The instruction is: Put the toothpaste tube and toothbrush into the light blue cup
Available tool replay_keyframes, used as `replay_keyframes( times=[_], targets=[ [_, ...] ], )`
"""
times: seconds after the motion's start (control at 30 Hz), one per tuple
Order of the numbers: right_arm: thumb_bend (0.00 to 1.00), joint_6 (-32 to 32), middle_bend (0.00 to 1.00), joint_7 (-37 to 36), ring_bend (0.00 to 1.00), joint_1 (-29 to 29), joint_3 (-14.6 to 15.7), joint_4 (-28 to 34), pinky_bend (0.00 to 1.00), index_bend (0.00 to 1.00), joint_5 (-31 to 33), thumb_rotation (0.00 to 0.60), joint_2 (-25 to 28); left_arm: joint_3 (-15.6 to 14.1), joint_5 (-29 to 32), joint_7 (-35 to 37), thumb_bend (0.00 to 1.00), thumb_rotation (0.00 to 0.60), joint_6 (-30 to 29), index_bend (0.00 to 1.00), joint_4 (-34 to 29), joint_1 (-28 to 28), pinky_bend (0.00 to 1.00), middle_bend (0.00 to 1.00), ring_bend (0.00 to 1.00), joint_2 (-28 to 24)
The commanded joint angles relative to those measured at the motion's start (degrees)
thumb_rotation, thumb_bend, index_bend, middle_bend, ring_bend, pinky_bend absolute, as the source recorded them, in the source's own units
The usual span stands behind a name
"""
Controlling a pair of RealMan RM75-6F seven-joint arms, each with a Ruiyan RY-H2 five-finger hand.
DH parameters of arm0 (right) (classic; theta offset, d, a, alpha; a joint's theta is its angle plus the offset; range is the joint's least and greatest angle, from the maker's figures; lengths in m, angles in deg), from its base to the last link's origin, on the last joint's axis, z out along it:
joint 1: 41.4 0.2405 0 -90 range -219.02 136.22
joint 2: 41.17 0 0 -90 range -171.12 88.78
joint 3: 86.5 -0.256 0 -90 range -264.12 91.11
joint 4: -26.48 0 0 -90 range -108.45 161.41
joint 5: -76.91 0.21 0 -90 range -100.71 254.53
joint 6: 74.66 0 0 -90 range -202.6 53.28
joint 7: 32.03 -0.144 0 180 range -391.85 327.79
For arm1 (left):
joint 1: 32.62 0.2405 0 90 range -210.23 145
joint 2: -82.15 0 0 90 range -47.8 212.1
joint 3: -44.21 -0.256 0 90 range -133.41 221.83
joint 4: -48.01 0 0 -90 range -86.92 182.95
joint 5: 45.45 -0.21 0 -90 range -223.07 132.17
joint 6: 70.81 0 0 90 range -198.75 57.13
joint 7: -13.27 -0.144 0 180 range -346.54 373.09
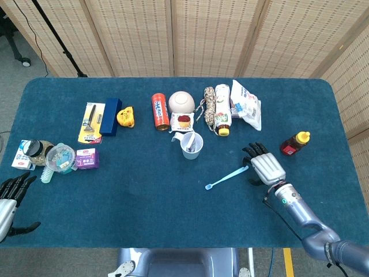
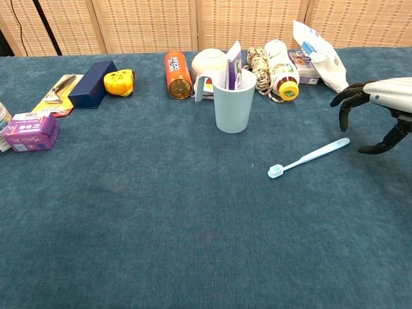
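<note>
The light blue cup (image 1: 192,146) (image 2: 234,103) stands mid-table with the toothpaste tube (image 2: 232,63) upright inside it. A light blue toothbrush (image 1: 227,178) (image 2: 309,157) lies flat to the cup's right, head toward me. My right hand (image 1: 264,166) (image 2: 376,106) hovers just above the handle end of the toothbrush, fingers apart and curved down, holding nothing. My left hand (image 1: 10,196) shows at the near left edge in the head view, fingers spread, nothing in it.
Behind the cup lie an orange can (image 1: 159,111), a white bowl (image 1: 181,102), a rope coil (image 1: 209,107), a white bottle (image 1: 222,109) and a snack bag (image 1: 246,104). A red sauce bottle (image 1: 294,143) lies right of my right hand. Boxes and jars crowd the left.
</note>
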State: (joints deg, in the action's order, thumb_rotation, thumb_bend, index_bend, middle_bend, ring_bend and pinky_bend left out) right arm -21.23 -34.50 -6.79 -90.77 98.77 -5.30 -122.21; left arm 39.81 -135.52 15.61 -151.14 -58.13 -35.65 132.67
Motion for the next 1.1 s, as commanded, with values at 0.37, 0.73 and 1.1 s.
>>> replay_keyframes(
  times=[0.37,0.73,1.1],
  targets=[
    [0.37,-2.36,0.16,3.02,0.0,1.19,-0.5,0.73,0.0,0.44,2.52,0.6,-1.78,0.01,0.09,0.09,0.0,0.6,0.05,0.0,0.09,-0.05,0.0,0.0,0.0,-0.01],
    [0.38,-2.71,0.16,4.61,0.0,1.59,-0.84,-0.31,0.0,0.44,4.1,0.6,-4.15,0.02,0.17,0.13,0.0,0.6,-0.01,0.0,0.12,-0.02,0.0,0.0,0.0,0.02],
    [0.38,-5.32,0.16,7.08,0.0,2.61,-1.65,-0.42,0.0,0.45,7.57,0.6,-4.88,0.09,0.32,0.41,0.0,0.6,-0.05,0.0,0.15,-0.03,0.0,0.0,0.0,-0.08]
  ],
)
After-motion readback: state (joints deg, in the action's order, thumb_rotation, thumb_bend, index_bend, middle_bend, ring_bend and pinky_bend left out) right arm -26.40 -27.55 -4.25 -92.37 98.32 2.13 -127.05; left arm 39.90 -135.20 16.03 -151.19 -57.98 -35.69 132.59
